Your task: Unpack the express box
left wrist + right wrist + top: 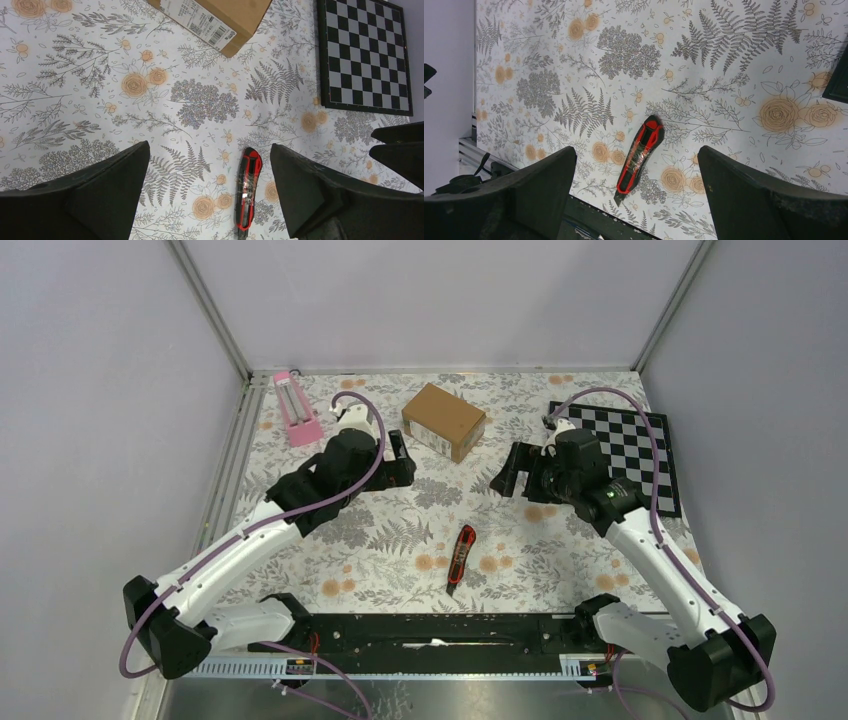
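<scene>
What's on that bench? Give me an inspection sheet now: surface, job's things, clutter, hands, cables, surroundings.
Surface: floral table cover, lying flat.
Job's things: brown cardboard box at back centre, closed, label on its near side; red-and-black utility knife lying nearer the front, apart from the box.
Clutter: chessboard back right; pink object back left.
Hands: left hand open, empty, left of the box; right hand open, empty, right of it.
Cables: purple cable looped along each arm.
Surroundings: pale walls, metal frame posts.

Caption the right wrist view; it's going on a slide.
Open right gripper hovering over a red-and-black utility knife on the floral table cover.
</scene>
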`<state>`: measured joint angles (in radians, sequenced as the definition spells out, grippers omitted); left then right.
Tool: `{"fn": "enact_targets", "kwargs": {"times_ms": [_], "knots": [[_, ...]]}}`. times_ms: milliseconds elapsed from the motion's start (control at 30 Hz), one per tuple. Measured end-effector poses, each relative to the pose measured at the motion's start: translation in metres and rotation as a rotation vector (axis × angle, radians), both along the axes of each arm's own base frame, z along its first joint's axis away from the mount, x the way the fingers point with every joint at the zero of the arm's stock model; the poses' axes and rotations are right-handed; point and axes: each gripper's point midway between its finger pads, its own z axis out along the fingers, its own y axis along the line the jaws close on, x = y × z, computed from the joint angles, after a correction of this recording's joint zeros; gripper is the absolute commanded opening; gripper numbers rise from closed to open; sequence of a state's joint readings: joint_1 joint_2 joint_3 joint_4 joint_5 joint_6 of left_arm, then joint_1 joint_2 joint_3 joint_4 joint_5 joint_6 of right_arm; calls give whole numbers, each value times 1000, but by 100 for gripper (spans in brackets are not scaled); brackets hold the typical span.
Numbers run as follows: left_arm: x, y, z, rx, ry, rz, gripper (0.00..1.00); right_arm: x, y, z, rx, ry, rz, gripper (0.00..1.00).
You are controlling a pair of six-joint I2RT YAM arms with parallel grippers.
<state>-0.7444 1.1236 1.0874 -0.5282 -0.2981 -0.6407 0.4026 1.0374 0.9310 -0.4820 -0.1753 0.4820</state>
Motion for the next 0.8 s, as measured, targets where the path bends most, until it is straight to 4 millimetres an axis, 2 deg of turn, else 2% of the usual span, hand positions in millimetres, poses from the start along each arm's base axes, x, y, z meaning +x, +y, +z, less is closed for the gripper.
{"fn": "enact_targets", "kwargs": {"times_ms": [267,467,600,800], "knots": [[-1,-1,-4,2,9,-8,99,-1,-1,3,1,-5,-1,99],[-7,-15,-26,23,58,-60,99,-2,-2,4,-1,-9,-7,99],[-21,-36,-55,49,104,-130,99,-4,-3,3,2,-13,-10,99],[-46,-81,-117,125,197,-250,99,-11,-6,-10,2,15,-20,99]]}}
